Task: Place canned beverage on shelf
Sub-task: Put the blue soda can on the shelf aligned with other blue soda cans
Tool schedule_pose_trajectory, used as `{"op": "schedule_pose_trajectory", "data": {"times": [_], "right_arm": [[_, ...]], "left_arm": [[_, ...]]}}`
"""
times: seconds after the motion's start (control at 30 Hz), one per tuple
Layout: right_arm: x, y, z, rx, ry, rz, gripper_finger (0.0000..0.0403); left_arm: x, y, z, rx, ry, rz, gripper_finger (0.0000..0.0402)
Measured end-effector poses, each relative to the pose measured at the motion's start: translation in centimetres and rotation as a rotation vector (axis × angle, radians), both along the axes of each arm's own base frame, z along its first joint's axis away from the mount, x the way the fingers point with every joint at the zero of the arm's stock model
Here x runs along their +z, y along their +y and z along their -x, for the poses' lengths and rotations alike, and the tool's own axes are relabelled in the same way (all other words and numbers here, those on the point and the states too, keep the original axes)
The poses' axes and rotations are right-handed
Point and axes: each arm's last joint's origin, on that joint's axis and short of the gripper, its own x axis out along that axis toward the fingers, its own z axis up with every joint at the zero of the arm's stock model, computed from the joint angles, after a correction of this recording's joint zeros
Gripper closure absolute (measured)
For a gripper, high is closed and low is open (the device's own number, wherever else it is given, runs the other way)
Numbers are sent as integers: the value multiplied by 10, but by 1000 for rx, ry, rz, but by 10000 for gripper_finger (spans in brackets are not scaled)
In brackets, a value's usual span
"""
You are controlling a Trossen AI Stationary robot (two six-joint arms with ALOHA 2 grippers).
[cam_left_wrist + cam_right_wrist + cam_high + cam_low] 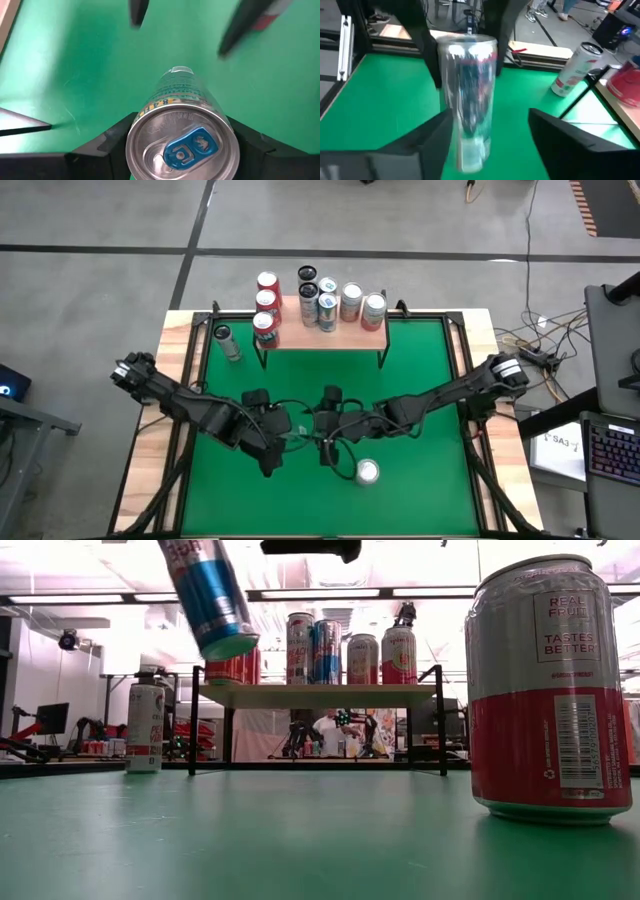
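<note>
Blue-tabbed can [182,135] sits clamped in your left gripper [270,448], lifted off the green table [420,370] near its front middle. Right gripper [328,448] stands wide beside it, empty. Carry the can level to the shelf [345,332] at the back edge.

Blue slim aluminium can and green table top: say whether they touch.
Apart. The low view shows the tilted blue slim aluminium can hanging well above the green table top, the room visible between.

Nine cans [322,298] stood on the shelf [350,333] at the table's [430,380] far edge, one can [228,342] stood on the table left of it, another [368,471] near front-centre, and a tilted can [208,595] hung mid-table.
</note>
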Motion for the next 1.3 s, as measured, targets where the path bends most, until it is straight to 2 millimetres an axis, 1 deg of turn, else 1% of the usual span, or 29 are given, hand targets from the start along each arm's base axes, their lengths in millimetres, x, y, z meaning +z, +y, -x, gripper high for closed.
{"op": "schedule_pose_trajectory", "data": {"times": [0.1,0.2,0.3,0.4,0.5,0.6,0.7,0.8,0.87,0.97,1.07,1.17,1.3], "right_arm": [[-4,2,-8,-2,19,3,106],[-9,3,-14,-2,52,9,73],[-10,5,-19,-2,54,8,53],[-13,4,-26,0,57,3,48],[-19,2,-32,-2,71,2,56],[-19,-2,-34,-17,68,-7,77],[-19,-5,-35,-30,64,-25,114],[-19,-8,-36,-37,63,-32,166],[-18,-9,-36,-43,58,-26,192],[-18,-10,-35,-43,74,-13,192],[-13,-16,-31,-52,92,-6,192],[-1,-28,-26,-78,88,-8,192],[6,-51,-17,-141,87,-6,192]], "left_arm": [[3,1,-1,2,-13,3,183],[7,2,-2,9,-37,2,183],[10,2,-3,3,-46,-2,183],[13,2,-4,-15,-65,-10,183],[15,2,-5,-31,-86,-9,183],[15,2,-6,-42,-86,-25,183],[16,2,-5,-43,-88,-38,183],[16,3,-5,-42,-93,-69,180],[17,4,-4,-53,-99,-92,149],[21,5,-3,-96,-114,-131,85],[25,8,0,-113,-125,-192,47],[32,12,5,-120,-145,-237,37],[45,17,18,-120,-195,-302,43]]}}
